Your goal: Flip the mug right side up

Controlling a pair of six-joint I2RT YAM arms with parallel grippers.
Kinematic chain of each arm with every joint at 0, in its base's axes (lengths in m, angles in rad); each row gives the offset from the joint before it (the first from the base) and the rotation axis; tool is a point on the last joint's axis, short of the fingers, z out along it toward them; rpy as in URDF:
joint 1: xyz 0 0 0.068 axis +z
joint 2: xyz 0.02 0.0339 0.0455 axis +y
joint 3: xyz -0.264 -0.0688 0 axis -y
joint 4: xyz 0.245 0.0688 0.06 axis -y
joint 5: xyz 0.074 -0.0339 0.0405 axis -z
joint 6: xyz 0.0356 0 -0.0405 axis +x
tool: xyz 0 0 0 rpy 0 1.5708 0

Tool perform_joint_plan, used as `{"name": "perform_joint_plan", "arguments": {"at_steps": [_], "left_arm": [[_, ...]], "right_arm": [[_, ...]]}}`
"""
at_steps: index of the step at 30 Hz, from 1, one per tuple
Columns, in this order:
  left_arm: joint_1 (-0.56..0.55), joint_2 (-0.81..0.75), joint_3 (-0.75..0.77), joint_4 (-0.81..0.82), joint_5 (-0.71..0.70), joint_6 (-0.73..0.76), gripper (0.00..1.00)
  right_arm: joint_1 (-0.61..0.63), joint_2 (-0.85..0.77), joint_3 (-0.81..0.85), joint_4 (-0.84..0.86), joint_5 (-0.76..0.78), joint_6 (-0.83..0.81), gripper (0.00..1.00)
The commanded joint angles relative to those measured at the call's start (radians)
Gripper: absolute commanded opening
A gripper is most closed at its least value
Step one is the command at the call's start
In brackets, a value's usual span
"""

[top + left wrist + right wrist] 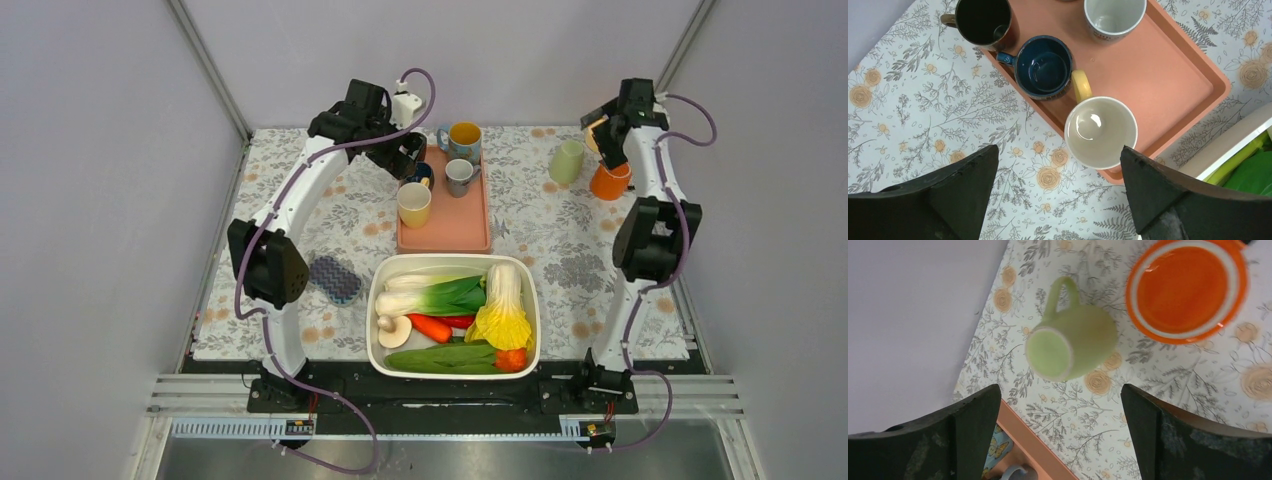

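Observation:
A light green mug (566, 160) stands upside down on the floral cloth at the back right, between the tray and an orange mug. In the right wrist view its flat base (1050, 354) faces up and its handle points away. My right gripper (606, 128) is open and empty, held above the cloth just beside the green mug; its midpoint (1060, 390) lies just short of it. My left gripper (408, 158) is open and empty above the tray's left edge; in its wrist view (1059, 152) it hovers near a cream mug (1100, 131).
A salmon tray (450, 228) holds several upright mugs: cream (414, 204), dark blue (1043, 67), grey (459, 176), butterfly-patterned (463, 140). An orange mug (1187, 290) stands upside down right of the green one. A white bin (372, 300) of vegetables sits in front. A sponge (335, 278) lies at the left.

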Motion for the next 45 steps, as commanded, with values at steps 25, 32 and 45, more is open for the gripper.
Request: {"name": "perform_joint_plan", "arguments": {"at_steps": [25,32,45], "left_arm": [[0.057,-0.003,0.018,0.015,0.103,-0.054,0.95],[0.058,0.0,0.019,0.015,0.087,-0.044,0.95],[0.066,-0.004,0.019,0.014,0.116,-0.049,0.95]], "right_arm": [[0.142,0.5,0.588,-0.159,0.163,-0.627,0.99],[0.142,0.475,0.546,-0.156,0.047,-0.642,0.92],[0.142,0.283,0.251,-0.323,0.082,-0.695,0.96]]}}
